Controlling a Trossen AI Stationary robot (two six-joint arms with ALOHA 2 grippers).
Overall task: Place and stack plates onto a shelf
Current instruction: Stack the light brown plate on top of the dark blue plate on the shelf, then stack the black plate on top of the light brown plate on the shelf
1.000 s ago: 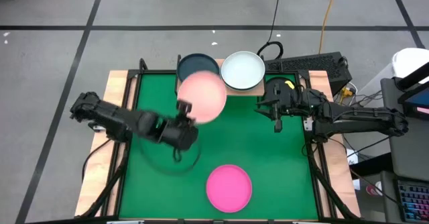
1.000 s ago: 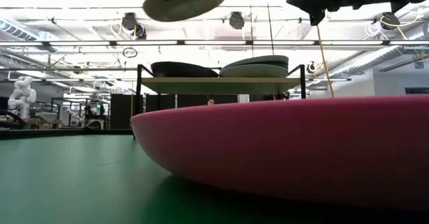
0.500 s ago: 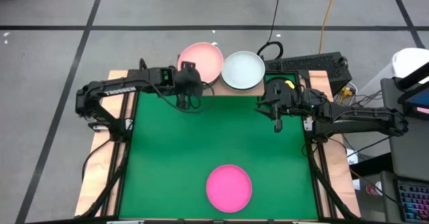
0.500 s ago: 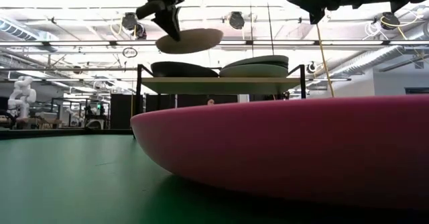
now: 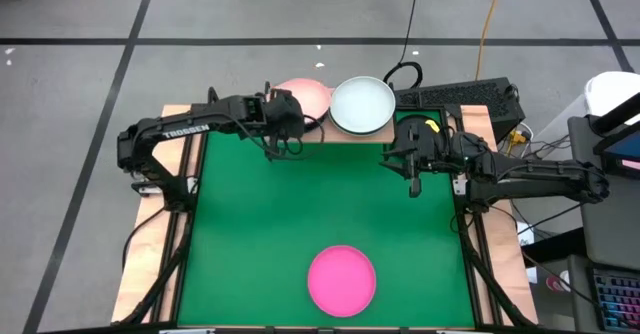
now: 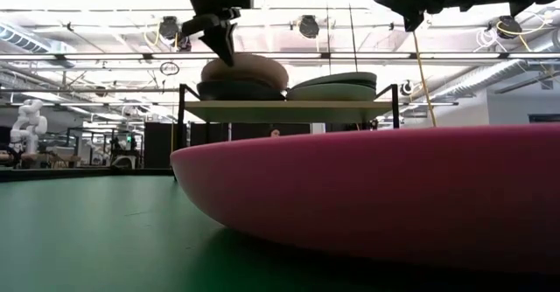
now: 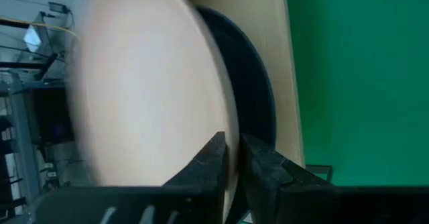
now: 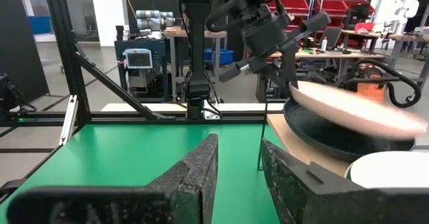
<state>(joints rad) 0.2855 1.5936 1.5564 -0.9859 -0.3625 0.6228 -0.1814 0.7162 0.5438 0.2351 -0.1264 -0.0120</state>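
Note:
My left gripper [image 5: 284, 126] is at the shelf's near left side, shut on a pale pink plate [image 5: 305, 95]. That plate lies low over a dark plate [image 6: 229, 91] on the light-wood shelf [image 6: 289, 106]; the left wrist view shows the dark plate [image 7: 258, 96] under it. A whitish plate [image 5: 362, 105] tops the stack on the shelf's right half. A magenta plate [image 5: 341, 280] rests on the green mat near the front edge. My right gripper [image 5: 414, 182] hovers open and empty over the mat's right side, near the shelf. My left gripper pinches the pink plate's near rim [image 7: 231, 150] between its two fingers, one above the rim and one below. The fingers [image 6: 223, 45] slant down from the near side. The plate tilts a little, its held edge raised, its far part down on or just above the dark plate; I cannot tell which.
The shelf's thin black legs [image 6: 182, 121] stand at the mat's far edge. The mat [image 5: 300, 214] between the shelf and the magenta plate is open. A black box and cables lie beyond the far right corner.
My left gripper has carried the pink plate from above the mat's middle toward the far edge, then lowered it onto the dark plate on the shelf's left half. The gripper has turned only a little.

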